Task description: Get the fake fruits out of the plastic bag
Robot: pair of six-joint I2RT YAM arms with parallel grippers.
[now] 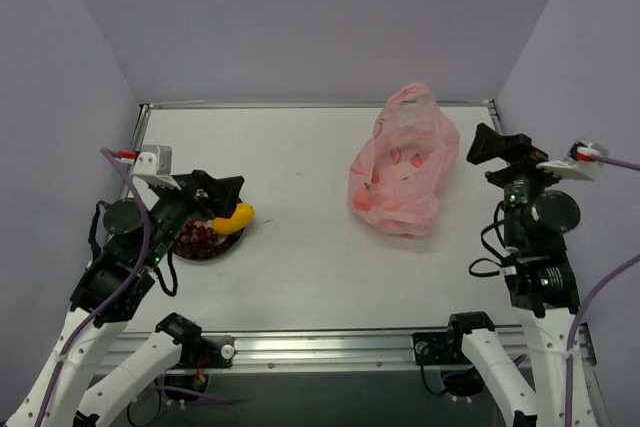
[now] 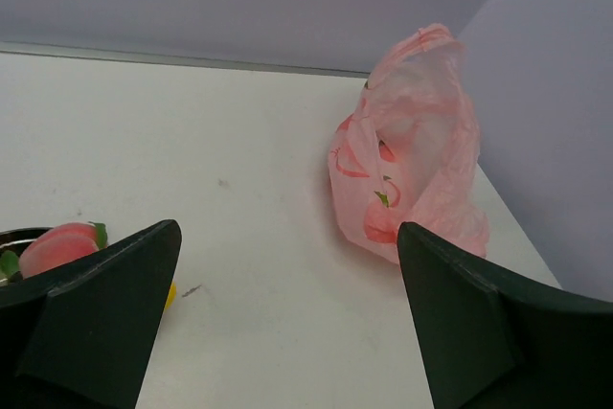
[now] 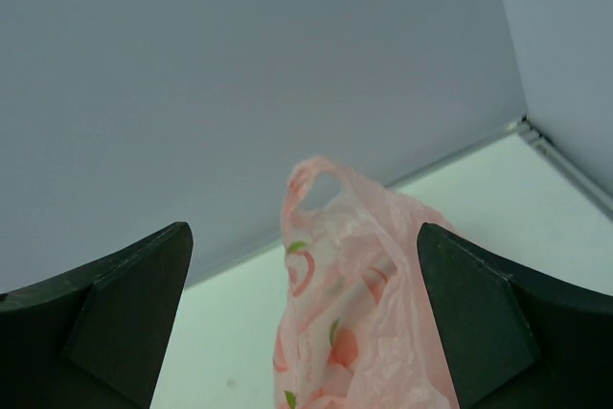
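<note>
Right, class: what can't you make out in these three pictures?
Bag contents: the plastic bag is crinkled and fruit-printed in every view, so fruit inside cannot be told.
Plate: top view, partly under the left gripper; left wrist, cut by edge and finger.
Bag's base: right wrist, below frame.

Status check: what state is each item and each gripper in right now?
plastic bag: crumpled, standing on the table, not gripped; contents unclear
yellow fruit: out of the bag, on the plate
pink fruit: on the plate
grapes: on the plate
plate: holding fruit
left gripper: open, empty
right gripper: open, empty
</note>
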